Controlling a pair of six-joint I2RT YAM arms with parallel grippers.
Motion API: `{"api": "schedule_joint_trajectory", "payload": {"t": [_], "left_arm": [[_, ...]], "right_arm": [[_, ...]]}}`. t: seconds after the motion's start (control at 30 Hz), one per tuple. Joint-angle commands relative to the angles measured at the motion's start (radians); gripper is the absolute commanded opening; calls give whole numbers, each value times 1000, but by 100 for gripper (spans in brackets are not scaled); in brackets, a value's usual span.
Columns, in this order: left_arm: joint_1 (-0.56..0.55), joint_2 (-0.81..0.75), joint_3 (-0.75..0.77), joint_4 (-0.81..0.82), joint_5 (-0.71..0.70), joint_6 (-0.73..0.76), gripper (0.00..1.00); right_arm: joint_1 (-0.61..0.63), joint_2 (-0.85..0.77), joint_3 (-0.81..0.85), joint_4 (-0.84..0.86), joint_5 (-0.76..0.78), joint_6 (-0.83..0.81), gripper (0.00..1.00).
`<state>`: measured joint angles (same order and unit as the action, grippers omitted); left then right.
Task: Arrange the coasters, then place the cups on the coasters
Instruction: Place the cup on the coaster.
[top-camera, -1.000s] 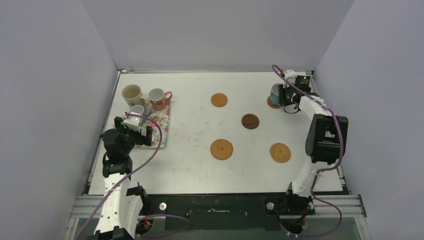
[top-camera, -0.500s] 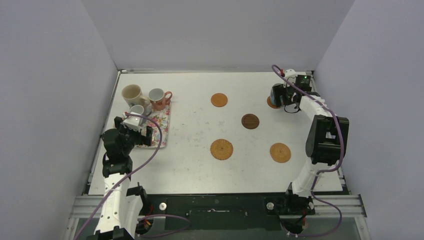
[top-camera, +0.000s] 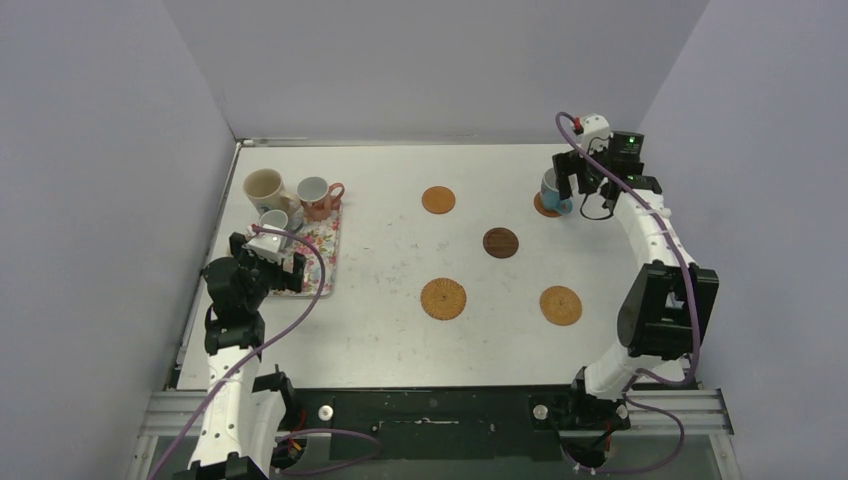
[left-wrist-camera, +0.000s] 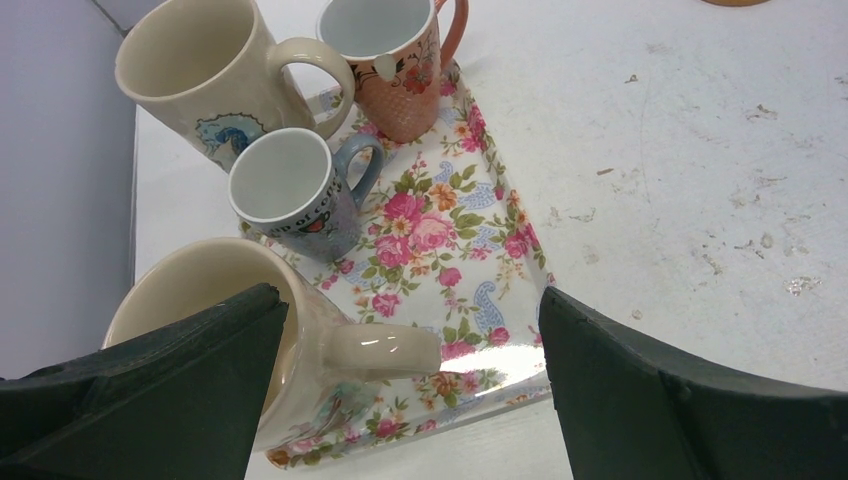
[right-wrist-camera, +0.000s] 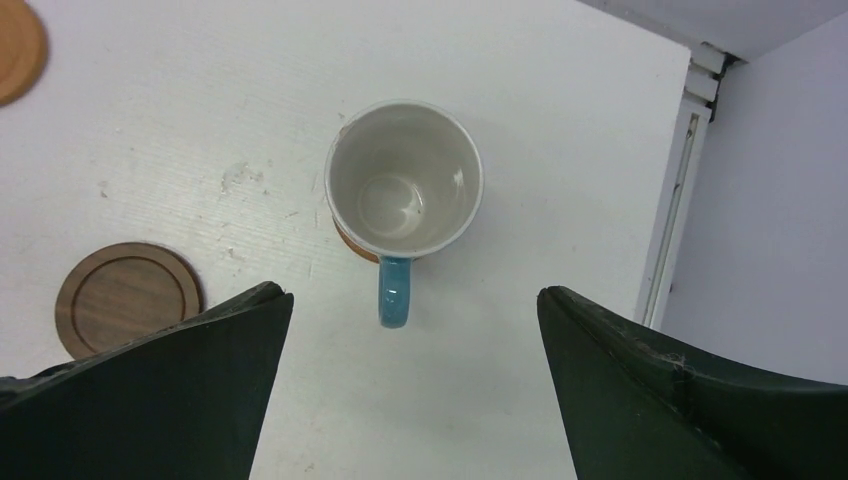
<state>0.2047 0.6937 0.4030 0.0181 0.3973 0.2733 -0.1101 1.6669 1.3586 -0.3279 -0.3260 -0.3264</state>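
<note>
Clearly, the right gripper (right-wrist-camera: 410, 291) was seen with its jaws spread wide and nothing held between them. The light blue cup (right-wrist-camera: 404, 178) was found upright just ahead of its fingertips, centred between the two fingers and touched by neither, its handle turned back toward the wrist. Under that cup a small orange coaster (right-wrist-camera: 345, 241) was almost wholly covered, only a sliver of its rim being shown. The dark brown coaster (right-wrist-camera: 127, 297) was seen off to the gripper's left, bare on the white table (right-wrist-camera: 560, 60). A further orange coaster (right-wrist-camera: 15, 45) was cut by the frame edge farther out on that same side.

The left gripper (left-wrist-camera: 407, 300) was likewise seen wide open, gripping nothing. A large cream cup (left-wrist-camera: 190, 285) was placed close under its left finger, with the handle reaching into the gap between the jaws; whether the finger touched the rim could not be told. Beyond the fingertips the small grey cup (left-wrist-camera: 285, 185), a second cream cup (left-wrist-camera: 190, 50) and the salmon-pink cup (left-wrist-camera: 405, 90) were grouped close together. The grey cup and the near cream cup were stood on the floral tray (left-wrist-camera: 470, 300).

From above, a woven coaster (top-camera: 443, 298) and a second woven coaster (top-camera: 560, 305) were seen bare, well apart from both grippers.
</note>
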Motion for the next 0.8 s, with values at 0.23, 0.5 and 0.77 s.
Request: {"api": "schedule_joint_trajectory", "payload": {"t": [0.23,0.5,0.77], "left_arm": [[-7,138,294,-137,101,167,97],[-222,516,611,-156,-90,247,97],[-356,950,936,-211,-154,308,97]], "right_arm": [[26,-232,19,-159,-86,-36,100],[39,-457,-148,-215,-132,-98,100],[39,-596,-305,-259,-234,-219,100]]}}
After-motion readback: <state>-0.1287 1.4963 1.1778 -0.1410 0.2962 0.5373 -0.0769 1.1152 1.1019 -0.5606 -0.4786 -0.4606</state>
